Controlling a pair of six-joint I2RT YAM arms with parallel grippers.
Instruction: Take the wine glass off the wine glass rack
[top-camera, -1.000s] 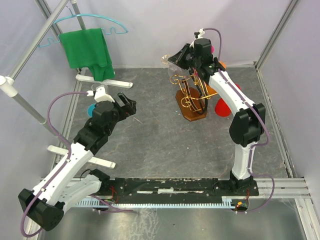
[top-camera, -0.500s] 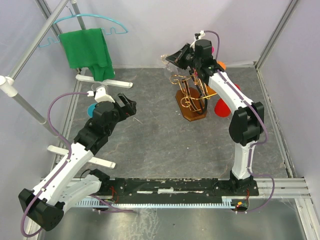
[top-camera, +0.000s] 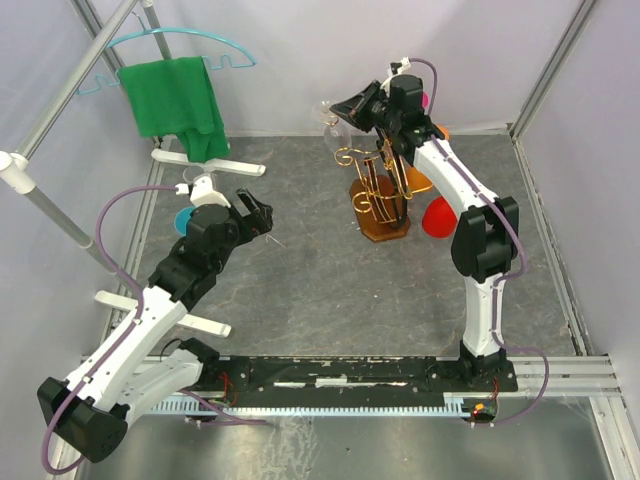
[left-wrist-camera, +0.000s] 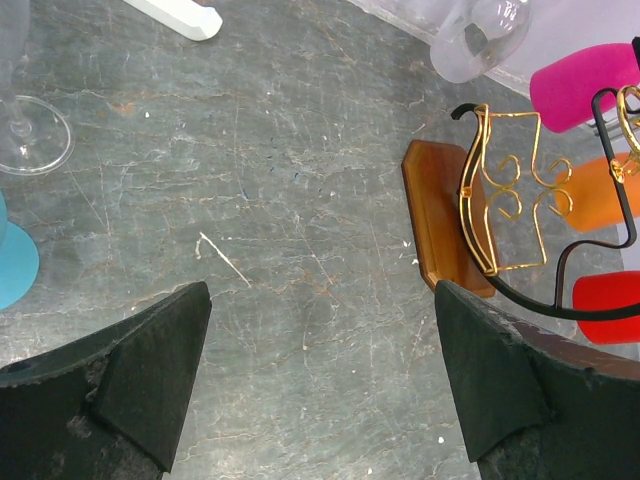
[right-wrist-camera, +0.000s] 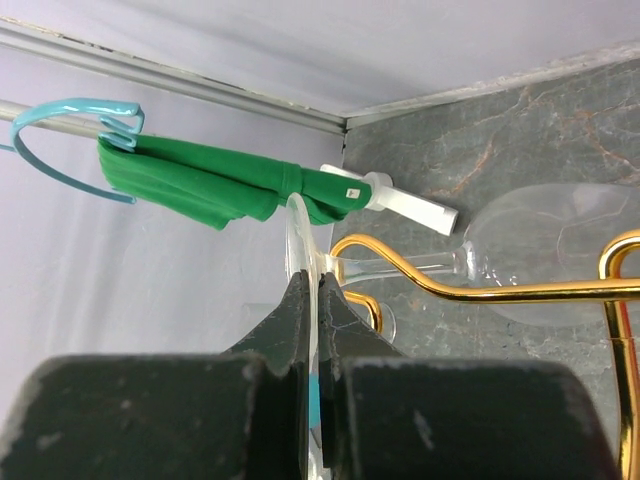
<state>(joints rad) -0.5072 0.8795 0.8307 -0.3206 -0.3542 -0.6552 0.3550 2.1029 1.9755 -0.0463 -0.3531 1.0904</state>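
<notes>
Since a second ago: right gripper shifted slightly left and toward the back wall, wine glass going with it; more of the red object behind the rack now exposed. Left arm unchanged

Wine glass hangs upside down, held in the air over the rear left of the wine glass rack. In the right wrist view its stem runs downward, right beside a gold wire arm; contact with the wire cannot be told. Bowl points away from the gripper

Right gripper closed tight on the glass's thin foot, which is seen edge-on between the fingers

Rack stands upright on its wooden base on the grey table

Left gripper spread wide, holding nothing, hanging over bare table left of the rack. A second glass's foot rests on the table near it

Far left: green cloth on a turquoise hanger
</notes>
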